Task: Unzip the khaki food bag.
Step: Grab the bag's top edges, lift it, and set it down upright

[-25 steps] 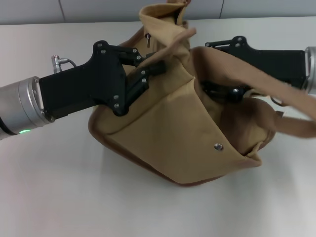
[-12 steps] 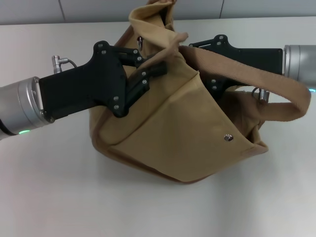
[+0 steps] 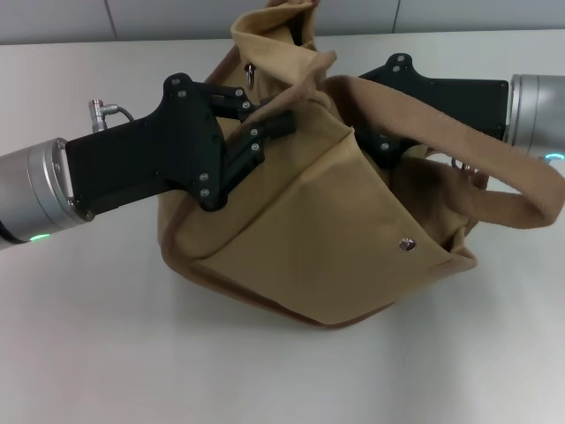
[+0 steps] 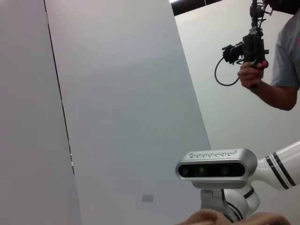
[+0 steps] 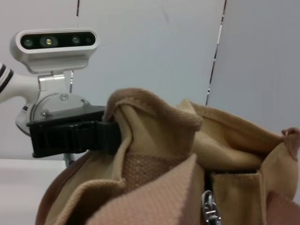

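bag slumped mid-table, pinched between both arms | soft, light canvas, collapses when pulled, so brace the cloth and take the zipper pull | left gripper clenched on top-edge fabric | right gripper buried in folds under handle, grip unreadable | zipper line mostly hidden

The head view looks down on the khaki food bag from close above, while both wrist views face roughly level, each showing bag fabric and the other arm's wrist camera.
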Available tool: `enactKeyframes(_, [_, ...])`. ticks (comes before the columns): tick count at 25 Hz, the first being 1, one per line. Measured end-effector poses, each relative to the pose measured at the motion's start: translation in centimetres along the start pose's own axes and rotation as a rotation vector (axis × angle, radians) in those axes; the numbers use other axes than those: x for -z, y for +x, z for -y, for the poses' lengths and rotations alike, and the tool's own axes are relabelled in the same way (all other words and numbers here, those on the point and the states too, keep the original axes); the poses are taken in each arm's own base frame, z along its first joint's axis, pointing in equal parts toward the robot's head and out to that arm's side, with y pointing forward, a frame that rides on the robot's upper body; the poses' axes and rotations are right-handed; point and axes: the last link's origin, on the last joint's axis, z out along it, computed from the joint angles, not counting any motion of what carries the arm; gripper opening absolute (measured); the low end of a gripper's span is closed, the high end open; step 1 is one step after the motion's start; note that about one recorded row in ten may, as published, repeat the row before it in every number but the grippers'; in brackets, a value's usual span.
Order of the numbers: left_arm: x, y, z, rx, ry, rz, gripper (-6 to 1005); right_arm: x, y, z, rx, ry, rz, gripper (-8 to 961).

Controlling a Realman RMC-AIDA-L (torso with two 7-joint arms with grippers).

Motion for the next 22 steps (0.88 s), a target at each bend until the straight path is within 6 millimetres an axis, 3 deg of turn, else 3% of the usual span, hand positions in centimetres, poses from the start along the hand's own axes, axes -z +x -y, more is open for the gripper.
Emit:
enactKeyframes(3, [0.0,0.0,0.0,-0.001,-0.001,-0.001,59,0.4,-0.1,0.1,0.002,0.018,0.011,60])
enactKeyframes(8, [0.1,0.1,0.0,-0.003,0.003,-0.003,59,1.0,-0.4,-0.4,0.036,0.012,0.01,-1])
enactKeyframes(22, [0.0,0.0,0.0,-0.005,-0.001,-0.002,59,0.7,-0.3,-1.5,0.076,-0.021,-0.016,145])
